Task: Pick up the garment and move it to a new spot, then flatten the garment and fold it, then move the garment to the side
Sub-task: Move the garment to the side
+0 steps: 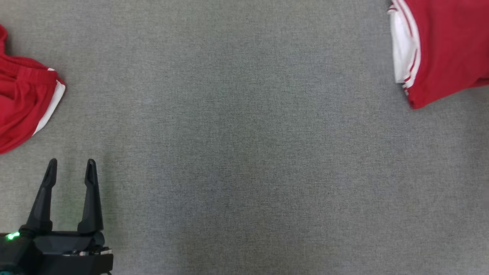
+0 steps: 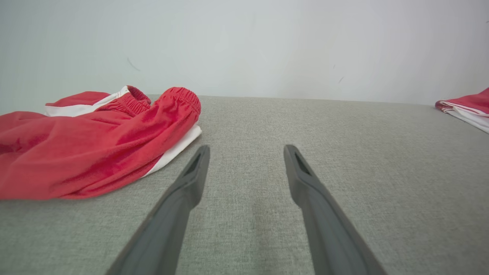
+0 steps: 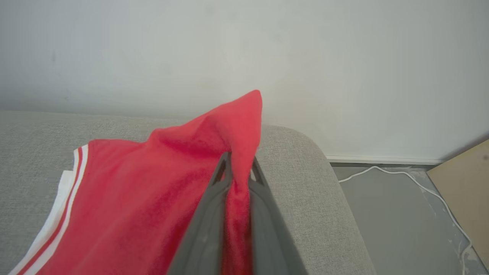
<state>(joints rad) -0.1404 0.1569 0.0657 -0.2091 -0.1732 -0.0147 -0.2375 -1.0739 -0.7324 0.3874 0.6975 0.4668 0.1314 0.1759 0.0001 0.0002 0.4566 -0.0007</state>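
Right jaws pinching a fold of the red garment (image 3: 153,198) at the far right; your left jaws spread, empty; crumpled red shorts (image 1: 19,103) lie just beyond them, leftward.

Left pincer (image 1: 72,165): two long, tapered black fingers (image 1: 91,198) on a glossy black base (image 1: 65,252) bearing a small green light (image 1: 13,236). Right pincer (image 3: 240,168): matte dark-grey fingers, each tip with a slotted recess.

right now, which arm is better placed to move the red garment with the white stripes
Right. The right gripper is shut on a fold of the striped red garment, so it can likely just lift and carry. The left gripper is open, across the grey surface beside the crumpled red garment.
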